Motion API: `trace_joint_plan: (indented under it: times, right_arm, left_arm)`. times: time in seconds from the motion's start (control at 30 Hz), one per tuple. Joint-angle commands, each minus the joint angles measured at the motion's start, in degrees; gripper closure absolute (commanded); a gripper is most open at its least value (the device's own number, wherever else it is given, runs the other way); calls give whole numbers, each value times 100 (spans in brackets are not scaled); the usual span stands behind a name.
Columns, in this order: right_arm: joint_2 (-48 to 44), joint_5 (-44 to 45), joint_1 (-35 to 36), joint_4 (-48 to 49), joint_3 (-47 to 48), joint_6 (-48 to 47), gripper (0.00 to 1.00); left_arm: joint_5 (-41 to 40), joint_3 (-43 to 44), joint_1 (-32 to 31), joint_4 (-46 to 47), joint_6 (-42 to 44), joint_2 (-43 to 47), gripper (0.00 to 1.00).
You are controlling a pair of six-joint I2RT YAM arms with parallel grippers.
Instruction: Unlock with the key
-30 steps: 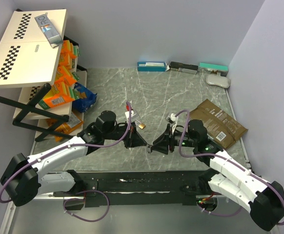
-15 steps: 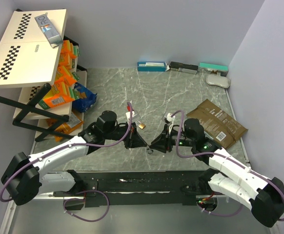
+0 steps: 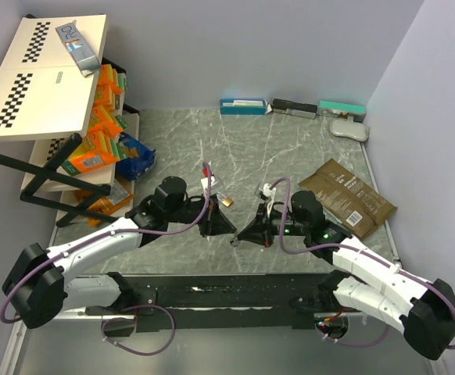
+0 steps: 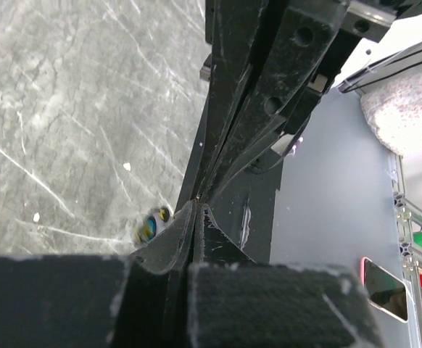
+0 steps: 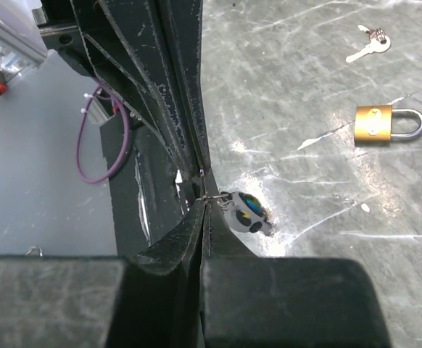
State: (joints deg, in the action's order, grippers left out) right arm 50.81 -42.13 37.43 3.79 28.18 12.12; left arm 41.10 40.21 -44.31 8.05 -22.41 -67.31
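Right gripper (image 5: 204,196): pinched shut, seemingly on key (image 5: 248,211) blade. Padlock (image 5: 385,123) well apart toward upper right of wrist frame, long axis horizontal, shackle rightward. Left gripper (image 4: 196,204) shut.

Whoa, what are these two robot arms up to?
The left arm and right arm meet with shut jaws tip to tip, well above the table. A small round tag sits right at the tips; whether it is gripped is unclear. The brass padlock lies untouched nearby, a loose key beyond it.
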Motion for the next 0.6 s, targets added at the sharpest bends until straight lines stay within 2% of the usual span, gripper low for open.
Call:
trace_joint_plan:
  times: [0.0, 0.43, 0.5, 0.53, 0.57]
  right_arm:
    - [-80, 82, 19, 578, 47, 194, 100]
    - [-422, 442, 10, 956, -269, 678, 100]
    - [-440, 451, 1, 966, -278, 695, 100]
    - [-449, 460, 10, 948, -270, 713, 100]
    - [-458, 486, 1, 922, -270, 722, 100]
  left_arm:
    - [284, -30, -16, 574, -202, 218, 99]
    - [161, -48, 54, 583, -316, 359, 99]
    - [126, -30, 81, 522, -343, 368, 91]
    - [117, -13, 81, 504, -343, 368, 74]
    - [83, -4, 81, 478, -334, 376, 63]
